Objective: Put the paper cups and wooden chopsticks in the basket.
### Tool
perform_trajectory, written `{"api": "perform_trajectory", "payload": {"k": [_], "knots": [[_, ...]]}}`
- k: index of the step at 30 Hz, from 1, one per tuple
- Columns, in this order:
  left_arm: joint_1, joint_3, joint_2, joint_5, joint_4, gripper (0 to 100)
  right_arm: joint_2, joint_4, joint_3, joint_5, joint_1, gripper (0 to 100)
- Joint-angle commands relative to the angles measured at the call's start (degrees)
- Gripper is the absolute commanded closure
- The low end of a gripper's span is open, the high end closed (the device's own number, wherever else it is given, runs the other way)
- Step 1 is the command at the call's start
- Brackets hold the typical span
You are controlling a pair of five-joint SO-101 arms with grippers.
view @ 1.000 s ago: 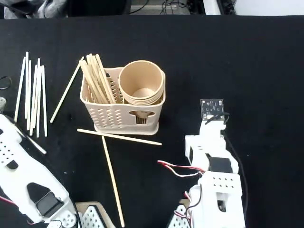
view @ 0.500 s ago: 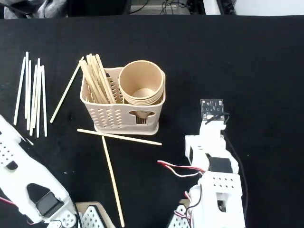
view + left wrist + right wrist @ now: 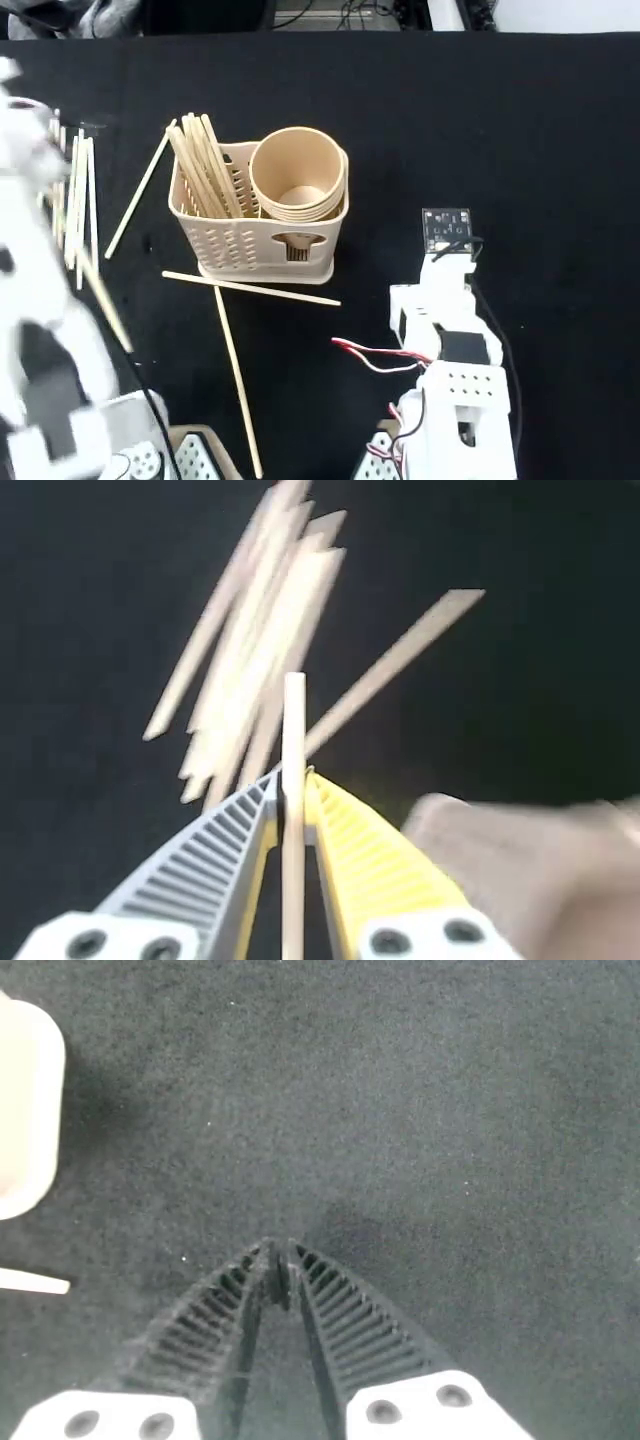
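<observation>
At the far left of the black table (image 3: pixel 520 120), the left arm (image 3: pixel 35 300) is seen, blurred, over a loose pile of wooden chopsticks (image 3: pixel 78 195). In the left wrist view, one chopstick (image 3: pixel 294 710) is pinched tight between the tips of the left claw (image 3: pixel 293 777), and the pile is seen on the table beyond it. One more stick (image 3: pixel 140 190) is laid slanted just beside the basket (image 3: pixel 250 250). Inside the basket, a bunch of chopsticks (image 3: pixel 205 165) is stood in the left part, and the stacked paper cups (image 3: pixel 298 175) are set in the right part. Two chopsticks (image 3: pixel 250 288) are laid touching each other on the table in front of the basket. Further right, the right claw (image 3: pixel 277 1258) is squeezed closed with nothing in it.
</observation>
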Motion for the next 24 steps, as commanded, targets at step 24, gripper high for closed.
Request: {"api": "perform_trajectory", "payload": {"k": [24], "knots": [[29.32,48.75,-60.04,-0.79,-64.00,97,-0.13,-1.05,-0.22,-0.09,-0.79,98.3]]}}
